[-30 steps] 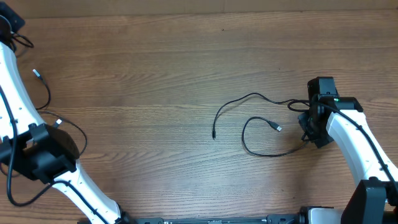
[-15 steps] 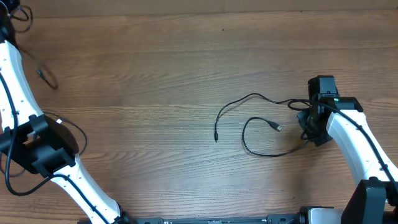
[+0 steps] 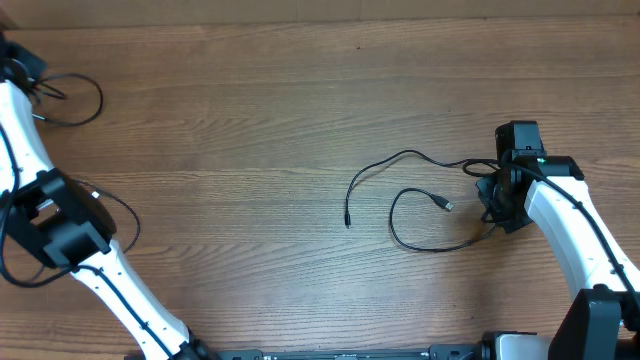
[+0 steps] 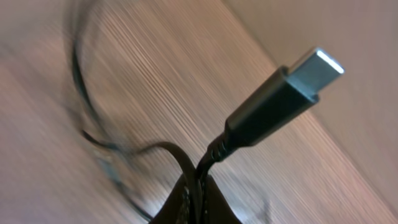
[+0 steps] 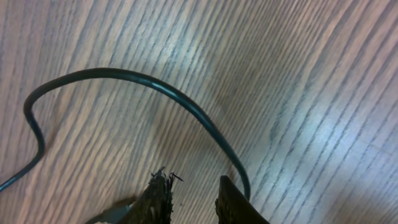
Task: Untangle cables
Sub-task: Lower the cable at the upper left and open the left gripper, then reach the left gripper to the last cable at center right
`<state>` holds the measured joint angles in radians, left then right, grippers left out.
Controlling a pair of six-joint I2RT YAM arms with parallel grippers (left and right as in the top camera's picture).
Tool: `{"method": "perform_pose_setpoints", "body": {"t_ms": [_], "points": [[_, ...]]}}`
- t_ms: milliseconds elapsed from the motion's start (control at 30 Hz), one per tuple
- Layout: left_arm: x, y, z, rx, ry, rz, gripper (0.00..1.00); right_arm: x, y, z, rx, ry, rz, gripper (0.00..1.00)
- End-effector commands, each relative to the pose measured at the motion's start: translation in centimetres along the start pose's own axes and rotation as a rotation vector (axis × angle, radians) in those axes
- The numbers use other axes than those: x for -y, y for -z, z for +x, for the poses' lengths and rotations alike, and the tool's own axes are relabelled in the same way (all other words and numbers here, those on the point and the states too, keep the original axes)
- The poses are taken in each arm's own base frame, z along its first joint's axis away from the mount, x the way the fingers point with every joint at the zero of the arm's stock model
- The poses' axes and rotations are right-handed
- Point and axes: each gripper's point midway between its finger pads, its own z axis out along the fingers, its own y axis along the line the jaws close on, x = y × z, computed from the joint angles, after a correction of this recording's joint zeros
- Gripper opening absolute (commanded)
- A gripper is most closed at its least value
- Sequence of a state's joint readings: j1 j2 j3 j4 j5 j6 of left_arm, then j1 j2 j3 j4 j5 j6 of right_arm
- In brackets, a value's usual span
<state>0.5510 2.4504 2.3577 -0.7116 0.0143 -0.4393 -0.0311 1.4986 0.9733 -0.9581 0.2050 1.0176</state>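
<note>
Left jaws: pinching one cable [image 4: 267, 112] just below its plug, at 10 o'clock.
Right jaws: slightly spread beside second cable [image 3: 410, 153], at 3 o'clock on bench [image 3: 250, 120].
Progress: cables well apart; only laying out seems left.

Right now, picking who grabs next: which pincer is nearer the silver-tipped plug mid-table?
Right. The right pincer sits beside the plug; the left pincer, clamping another cable, is far away at the table's corner.
</note>
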Motion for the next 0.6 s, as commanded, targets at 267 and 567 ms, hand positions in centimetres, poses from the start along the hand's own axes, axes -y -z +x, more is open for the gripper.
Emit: {"method": "perform_pose_setpoints", "body": {"t_ms": [267, 567], "points": [[8.0, 1.3, 4.6, -0.173, 0.013, 0.266, 1.00, -0.2, 0.2, 0.3, -0.017, -0.011, -0.026, 0.40], [11.8, 11.4, 4.3, -0.266, 0.106, 0.376, 1.00, -0.2, 0.2, 0.3, -0.017, -0.008, -0.026, 0.49]]}}
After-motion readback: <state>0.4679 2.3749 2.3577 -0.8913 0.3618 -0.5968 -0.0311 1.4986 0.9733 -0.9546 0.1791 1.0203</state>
